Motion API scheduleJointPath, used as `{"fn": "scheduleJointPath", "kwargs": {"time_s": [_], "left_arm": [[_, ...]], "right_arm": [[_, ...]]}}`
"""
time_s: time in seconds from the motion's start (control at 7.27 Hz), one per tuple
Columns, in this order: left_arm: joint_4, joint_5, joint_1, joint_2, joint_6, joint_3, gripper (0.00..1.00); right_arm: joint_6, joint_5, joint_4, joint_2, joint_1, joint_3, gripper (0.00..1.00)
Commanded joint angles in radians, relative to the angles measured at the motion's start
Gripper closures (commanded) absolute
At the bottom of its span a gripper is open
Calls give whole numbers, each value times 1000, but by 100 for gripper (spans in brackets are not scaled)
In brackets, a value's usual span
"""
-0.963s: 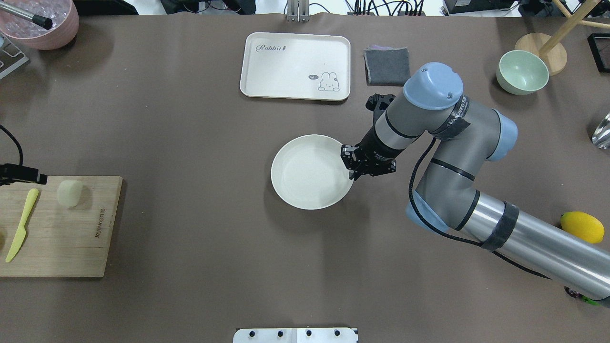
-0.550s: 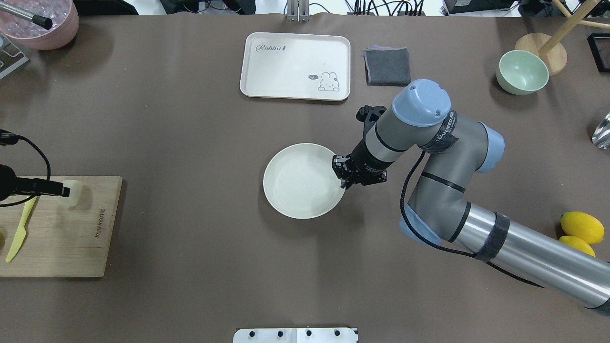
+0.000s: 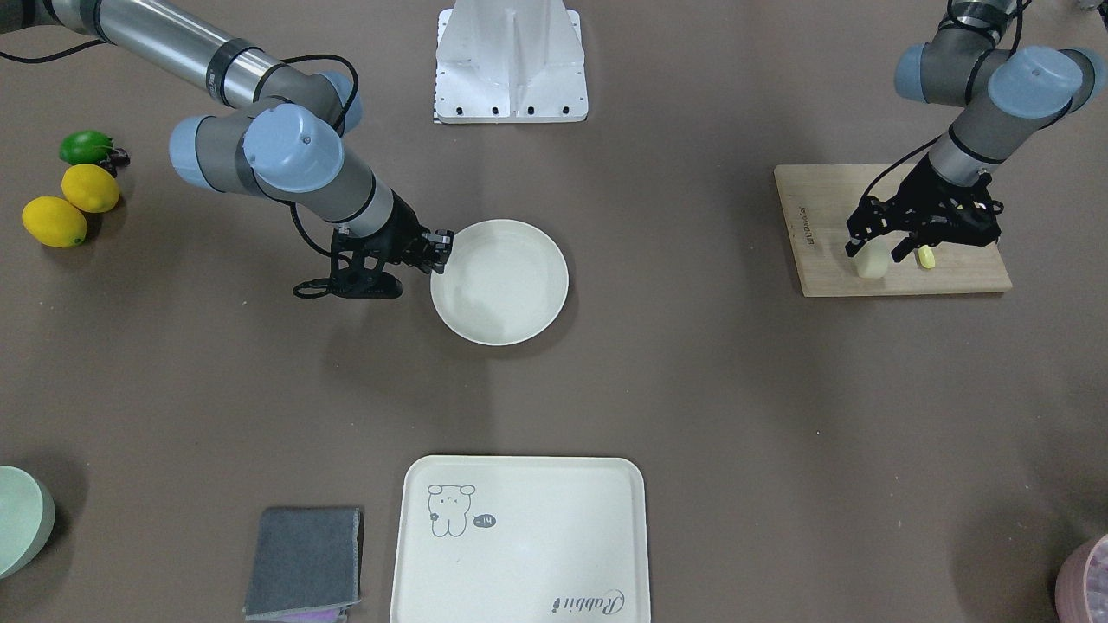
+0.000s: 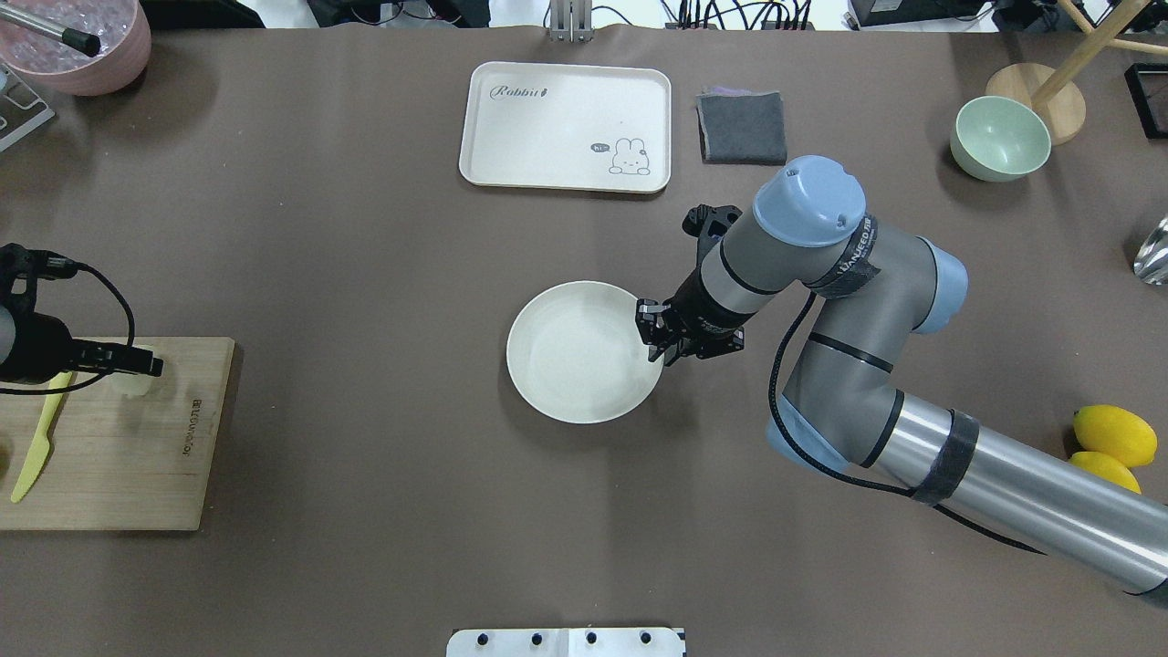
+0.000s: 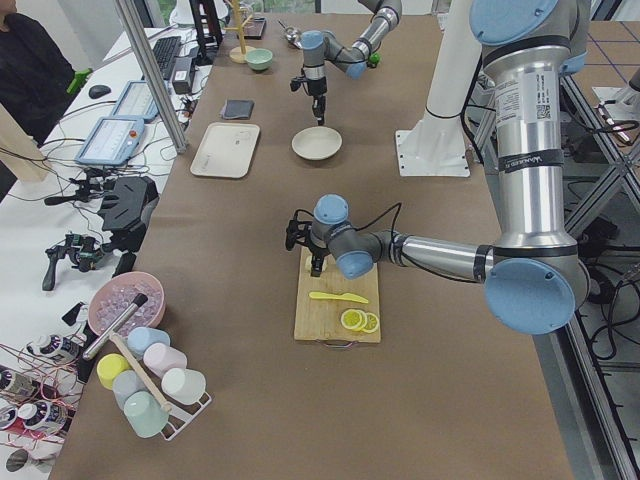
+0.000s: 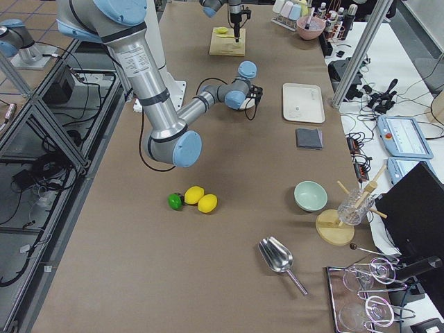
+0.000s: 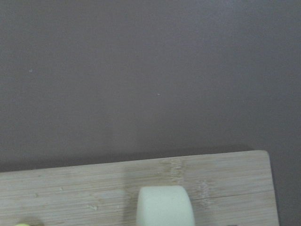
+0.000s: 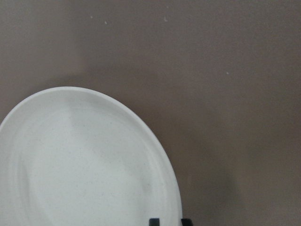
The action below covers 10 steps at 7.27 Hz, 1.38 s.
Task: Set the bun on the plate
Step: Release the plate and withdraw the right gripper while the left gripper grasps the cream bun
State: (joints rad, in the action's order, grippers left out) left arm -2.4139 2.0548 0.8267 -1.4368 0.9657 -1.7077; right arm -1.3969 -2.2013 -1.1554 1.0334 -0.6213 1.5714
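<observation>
The bun [image 3: 871, 261] stands on the wooden cutting board [image 3: 900, 279] at the table's left end, and it shows at the bottom middle of the left wrist view [image 7: 164, 206]. My left gripper [image 3: 879, 251] is lowered over it, open, with a finger on either side. From overhead the gripper [image 4: 137, 370] covers most of the bun [image 4: 132, 386]. The round cream plate [image 4: 566, 365] lies mid-table. My right gripper [image 4: 659, 351] is just starting to open at the plate's right rim. The right wrist view shows that rim [image 8: 171, 188] between the two fingertips.
A yellow knife [image 4: 35, 452] lies on the board beside the bun. At the far side are a cream tray [image 4: 566, 128], a grey cloth [image 4: 741, 128], a green bowl [image 4: 999, 137] and a pink bowl [image 4: 87, 55]. Lemons [image 4: 1113, 436] sit at the near right.
My left gripper has come in over the board and down around the bun. My right gripper has dragged the plate a little left and nearer the robot.
</observation>
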Motion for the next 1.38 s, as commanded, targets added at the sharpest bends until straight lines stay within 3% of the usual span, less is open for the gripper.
{"fn": "scheduleJointPath", "kwargs": {"time_s": [0.0, 0.14, 0.41, 0.55, 0.83, 1.1, 1.24], "left_arm": [[-1, -4, -3, 1, -1, 0, 63], [-1, -4, -3, -1, 1, -1, 74], [1, -1, -1, -8, 1, -30, 74], [33, 4, -1, -60, 5, -70, 74], [274, -1, -1, -317, 120, -89, 74], [472, -8, -61, -543, 200, -78, 74], [527, -86, -125, -635, 264, -64, 74]], "right_arm": [[-7, 0, 17, -1, -11, 13, 0], [-5, -11, 17, 1, -32, 15, 0], [-5, -29, 17, 4, -69, 18, 0], [-5, -85, 13, 4, -116, 22, 0], [12, -135, 11, 28, -187, 25, 0], [149, -138, 2, 91, -266, 16, 0], [280, -144, -3, 140, -325, 4, 0]]}}
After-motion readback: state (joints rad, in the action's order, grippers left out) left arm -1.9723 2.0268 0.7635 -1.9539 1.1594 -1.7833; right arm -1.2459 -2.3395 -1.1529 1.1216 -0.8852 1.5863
